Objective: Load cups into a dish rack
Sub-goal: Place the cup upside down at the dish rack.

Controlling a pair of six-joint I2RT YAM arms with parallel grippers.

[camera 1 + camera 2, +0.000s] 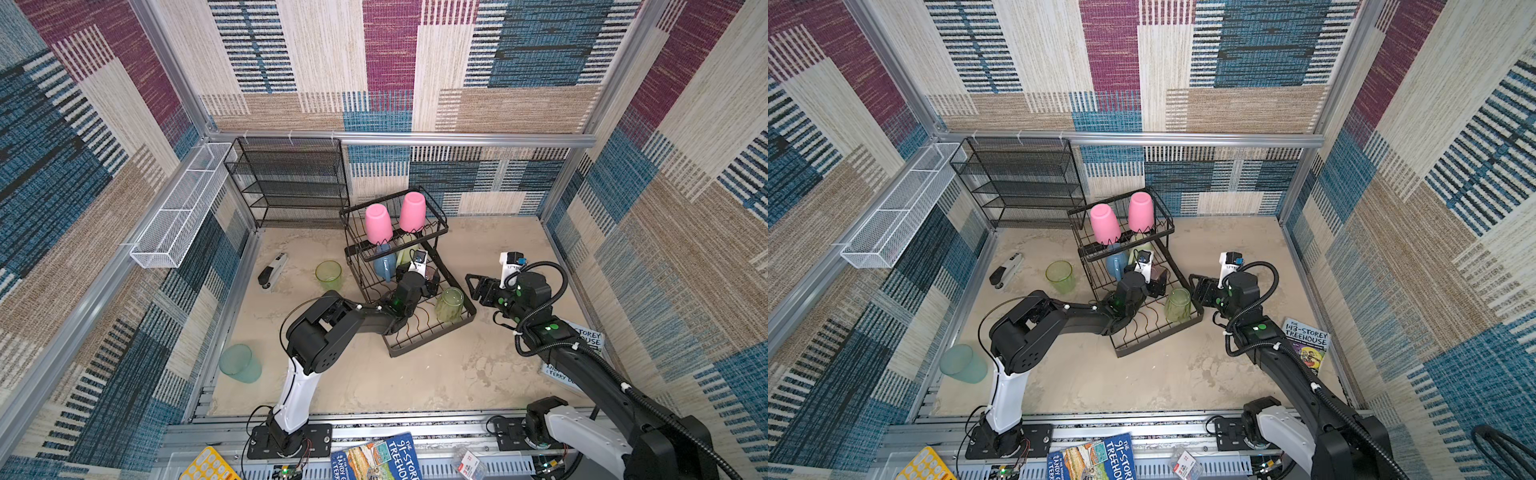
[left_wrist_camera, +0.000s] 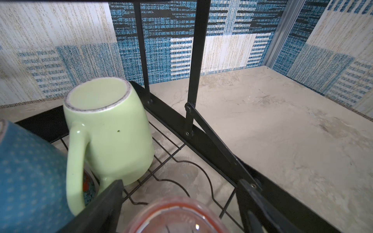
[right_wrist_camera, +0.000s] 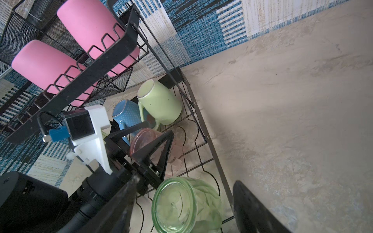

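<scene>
The black wire dish rack (image 1: 428,338) stands mid-table. Two pink tumblers (image 1: 378,223) sit upside down in its upper basket. On the lower tray are a blue mug (image 2: 30,177), a pale-green mug (image 2: 113,137), a clear-pink cup (image 2: 177,217) and a clear-green cup (image 3: 181,205), all inverted. My left gripper (image 1: 428,276) is open, its fingers either side of the clear-pink cup with gaps showing. My right gripper (image 1: 473,287) is open at the tray's right end, just right of the clear-green cup without touching it. Another clear-green cup (image 1: 328,274) stands on the table left of the rack. A teal cup (image 1: 240,362) lies at the left edge.
A black mesh shelf unit (image 1: 291,183) stands against the back wall and a white mesh basket (image 1: 178,208) hangs on the left rail. A stapler (image 1: 272,270) lies left of the rack. One book (image 1: 1306,345) lies under the right arm and another (image 1: 378,457) is at the front.
</scene>
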